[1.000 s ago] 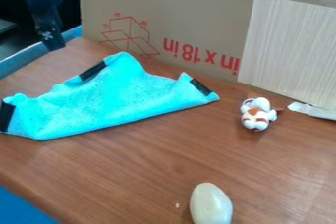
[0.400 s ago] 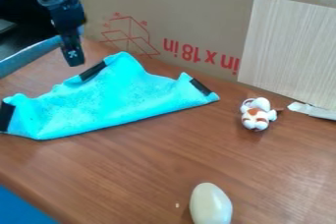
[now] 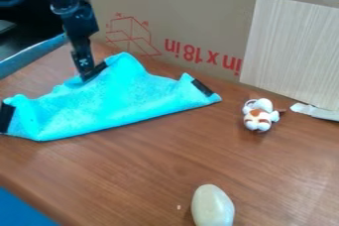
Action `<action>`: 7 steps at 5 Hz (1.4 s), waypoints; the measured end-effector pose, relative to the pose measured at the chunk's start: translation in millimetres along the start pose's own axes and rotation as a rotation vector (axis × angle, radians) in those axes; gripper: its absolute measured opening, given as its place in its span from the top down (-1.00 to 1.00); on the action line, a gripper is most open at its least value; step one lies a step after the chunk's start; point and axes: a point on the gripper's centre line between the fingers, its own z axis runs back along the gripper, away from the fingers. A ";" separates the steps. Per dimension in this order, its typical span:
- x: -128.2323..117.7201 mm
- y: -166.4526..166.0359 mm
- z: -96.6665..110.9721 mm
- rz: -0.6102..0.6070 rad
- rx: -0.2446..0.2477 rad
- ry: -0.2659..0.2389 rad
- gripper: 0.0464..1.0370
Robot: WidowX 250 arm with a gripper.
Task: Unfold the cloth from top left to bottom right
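Cloth point(image 3: 109, 103) on desk point(image 3: 165, 165), left half of frame, bunched and folded, so unfolding barely started imo. End effector point(image 3: 86, 76) right by its top black strip point(image 3: 97, 70), can't tell if open or closed. Whole pull toward lower right left.

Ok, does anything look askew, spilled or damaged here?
No clear spill or damage. The cardboard has upside-down red print, so that panel seems inverted. A small pale speck lies on the table near the egg-shaped object. The cloth is rumpled, but the task is to unfold it.
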 end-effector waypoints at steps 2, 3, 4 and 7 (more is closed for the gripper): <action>4.7 -5.3 -16.3 -0.001 -0.004 0.029 -0.86; 3.2 -9.3 -25.6 0.009 -0.024 0.045 -0.31; 4.8 -10.0 -25.7 0.017 -0.027 0.046 0.30; 12.5 -9.7 -15.2 0.020 -0.090 0.009 0.96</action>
